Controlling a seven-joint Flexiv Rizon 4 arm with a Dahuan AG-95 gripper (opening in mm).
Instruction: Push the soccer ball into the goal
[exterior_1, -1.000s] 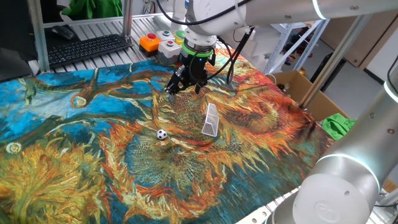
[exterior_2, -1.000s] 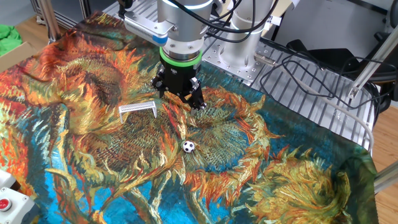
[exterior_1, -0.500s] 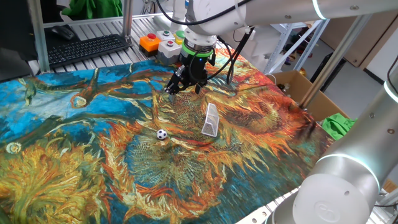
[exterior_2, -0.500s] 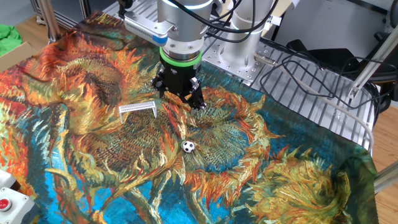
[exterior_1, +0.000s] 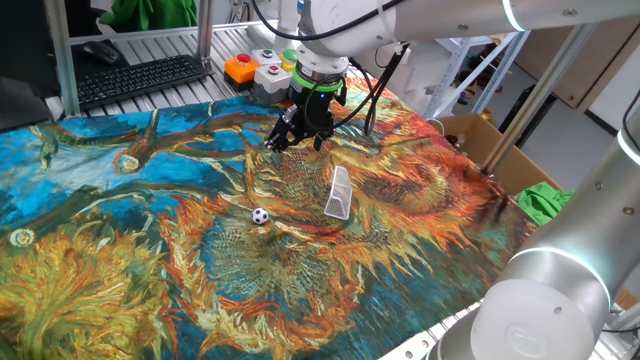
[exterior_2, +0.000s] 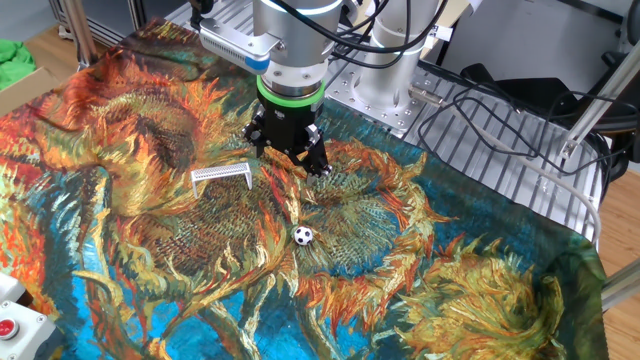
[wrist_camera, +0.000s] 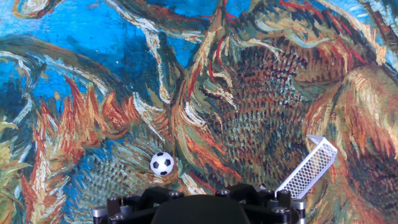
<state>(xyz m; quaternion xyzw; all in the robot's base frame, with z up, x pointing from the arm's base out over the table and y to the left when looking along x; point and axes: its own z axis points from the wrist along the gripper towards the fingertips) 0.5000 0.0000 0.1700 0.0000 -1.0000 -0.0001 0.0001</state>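
We saw goal (exterior_1: 340, 192) standing upright, its long axis running toward gripper (exterior_1: 297, 141); soccer ball (exterior_1: 260, 216) sat apart. Jaw gap: open.

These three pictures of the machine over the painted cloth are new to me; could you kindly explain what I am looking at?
It is one robot arm ending in a two-finger gripper. Two pictures come from fixed cameras on different sides of the table. The third comes from a camera on the hand, looking down past the fingers. A sunflower-print cloth covers the table. On it lie a tiny soccer ball and a small white goal with mesh netting, a little apart from each other. The gripper hangs above the cloth beyond them, touching neither and holding nothing; its fingers are open. A keyboard and a button box sit behind.
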